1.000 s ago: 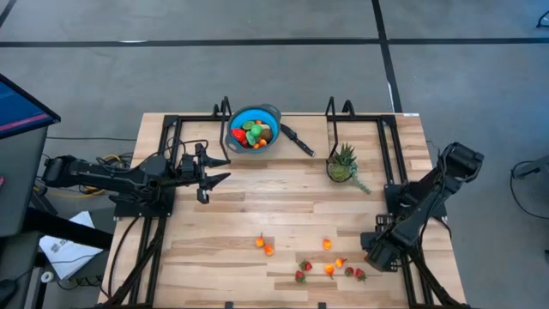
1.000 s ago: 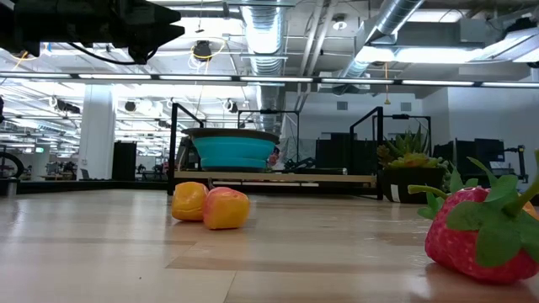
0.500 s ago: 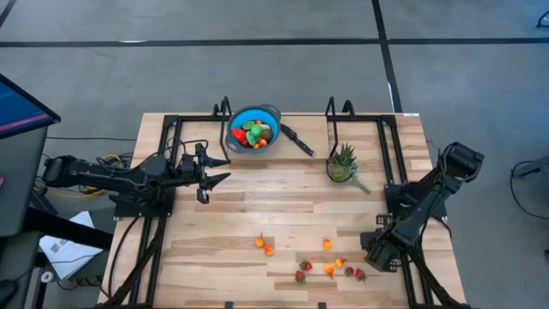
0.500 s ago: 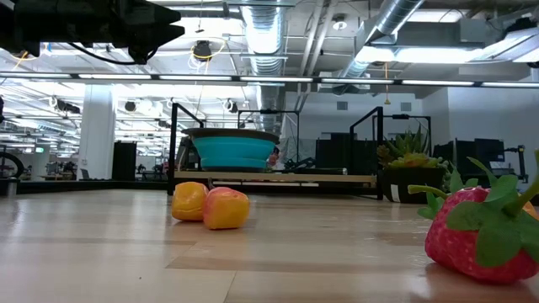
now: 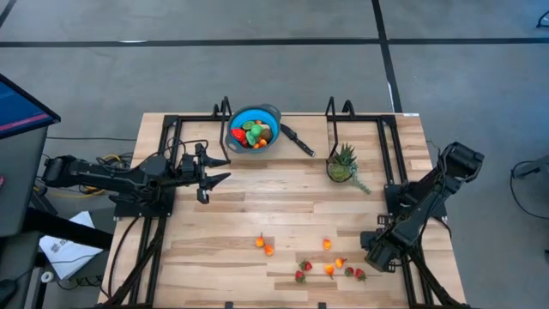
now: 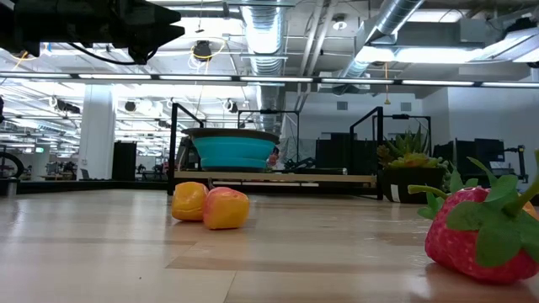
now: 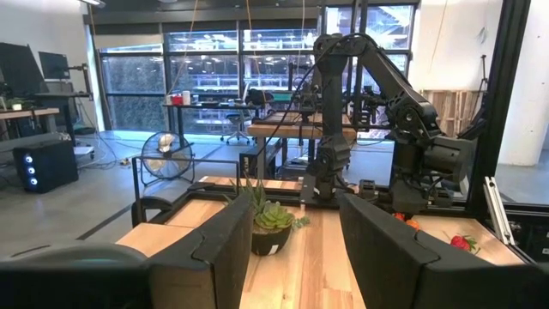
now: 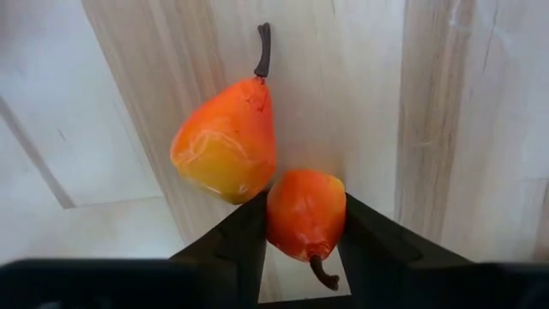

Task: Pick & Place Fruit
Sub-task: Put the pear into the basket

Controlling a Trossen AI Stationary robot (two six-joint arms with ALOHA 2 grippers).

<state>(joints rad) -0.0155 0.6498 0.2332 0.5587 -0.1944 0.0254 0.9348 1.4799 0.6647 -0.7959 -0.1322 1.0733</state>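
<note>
Wooden table (image 5: pixel 283 206) — right gripper (image 8: pixel 302 225) at near right pinches an orange pear (image 8: pixel 306 213), a second pear (image 8: pixel 226 146) touching it; left gripper (image 5: pixel 208 174) hovers far left, fingers spread, empty.

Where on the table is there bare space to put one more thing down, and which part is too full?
The wide middle of the table is bare, between the left gripper, the blue bowl and the potted plant. The near-left corner is free too. It is crowded near the right gripper, where the scattered fruit lies.
</note>
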